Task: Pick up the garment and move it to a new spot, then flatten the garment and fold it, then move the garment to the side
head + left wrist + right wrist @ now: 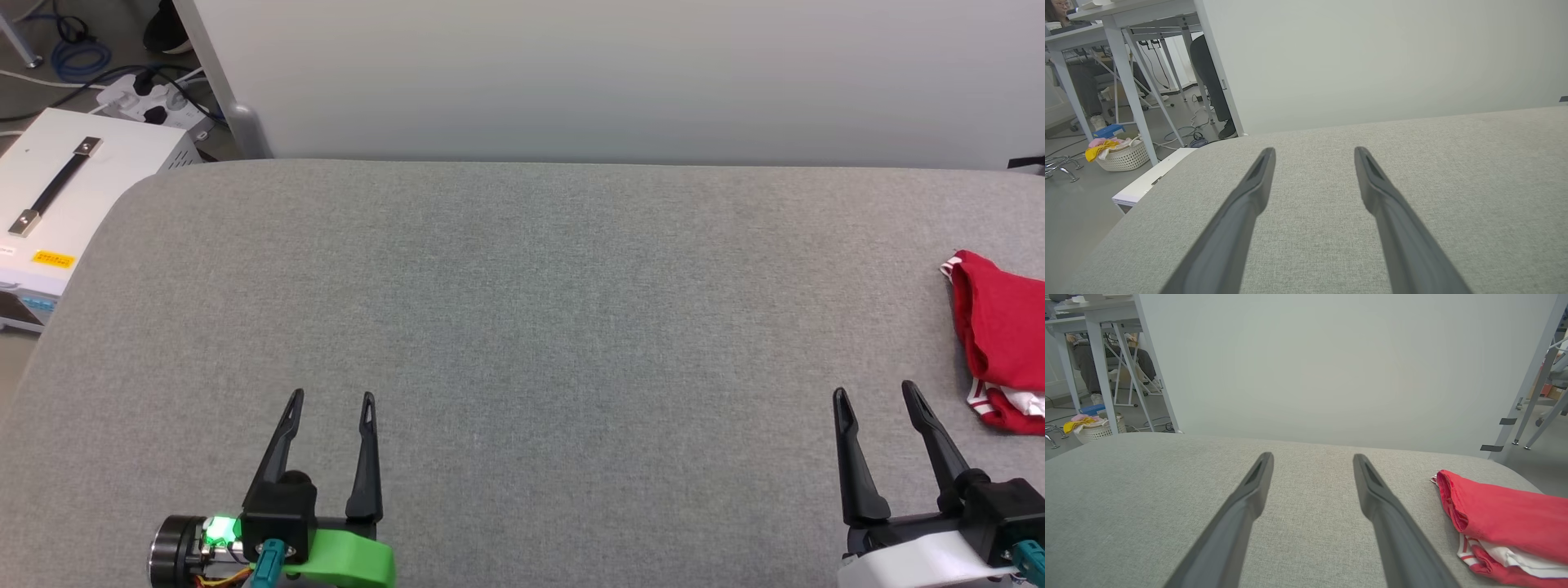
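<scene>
Rightward, red garment (1000, 335) on grey table (522, 286); left tool (333, 397), right tool (873, 390) both apart.

I count: garment (1000, 335) x1 | tools x2 – left tool (333, 395) + right tool (873, 389), 2 fingers ea | desk (522, 327) x1 | white box (106, 171) w/ handle x1 | pwr strip (151, 100) x1 | laundry basket (1122, 158) x1

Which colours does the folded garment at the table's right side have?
The garment is red with white parts and red-white striped trim, clearest in the right wrist view.
</scene>
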Robot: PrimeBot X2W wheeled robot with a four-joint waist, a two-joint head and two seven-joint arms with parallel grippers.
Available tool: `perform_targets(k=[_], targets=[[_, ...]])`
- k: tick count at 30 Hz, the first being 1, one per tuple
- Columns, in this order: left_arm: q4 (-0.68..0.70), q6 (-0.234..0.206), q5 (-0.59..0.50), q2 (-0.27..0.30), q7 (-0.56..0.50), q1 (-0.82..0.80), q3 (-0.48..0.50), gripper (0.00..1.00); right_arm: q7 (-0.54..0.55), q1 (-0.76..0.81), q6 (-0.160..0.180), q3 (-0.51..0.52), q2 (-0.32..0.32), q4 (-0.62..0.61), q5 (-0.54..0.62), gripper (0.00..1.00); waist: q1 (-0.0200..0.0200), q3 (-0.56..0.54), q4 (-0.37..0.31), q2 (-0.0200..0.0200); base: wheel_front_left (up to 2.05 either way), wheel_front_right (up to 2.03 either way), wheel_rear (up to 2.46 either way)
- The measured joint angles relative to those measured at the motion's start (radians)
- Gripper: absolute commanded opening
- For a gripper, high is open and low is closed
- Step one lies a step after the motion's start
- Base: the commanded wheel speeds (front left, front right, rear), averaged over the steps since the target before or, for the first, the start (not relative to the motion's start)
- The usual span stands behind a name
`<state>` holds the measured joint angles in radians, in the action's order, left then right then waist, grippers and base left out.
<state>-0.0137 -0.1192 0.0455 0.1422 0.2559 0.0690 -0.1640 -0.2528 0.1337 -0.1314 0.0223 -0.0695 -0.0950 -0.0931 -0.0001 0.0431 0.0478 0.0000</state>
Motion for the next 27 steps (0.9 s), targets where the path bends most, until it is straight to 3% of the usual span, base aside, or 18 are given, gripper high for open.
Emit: perform_targets(k=[6, 7, 27], targets=[[-0.002, 0.014, 0.0, -0.004, 0.0, 0.002, 0.009, 1.0, 0.0, 0.01, 0.0, 0.001, 0.005, 0.001, -0.001, 1.0, 0.0, -0.008, 0.002, 0.0, 0.0, 0.0, 0.0], [-0.002, 0.014, 0.0, -0.005, -0.001, 0.002, 0.009, 0.0, 0.002, 0.01, 0.0, 0.001, 0.005, 0.001, -0.001, 0.0, 0.0001, -0.008, 0.003, 0.0, 0.0, 0.0, 0.0], [-0.002, 0.021, -0.002, -0.011, -0.033, 0.0, 0.024, 0.0, 0.033, 0.007, 0.0, -0.002, 0.005, 0.009, 0.004, 0.0, 0.0001, -0.013, -0.004, 0.0, 0.0, 0.0, 0.0]])
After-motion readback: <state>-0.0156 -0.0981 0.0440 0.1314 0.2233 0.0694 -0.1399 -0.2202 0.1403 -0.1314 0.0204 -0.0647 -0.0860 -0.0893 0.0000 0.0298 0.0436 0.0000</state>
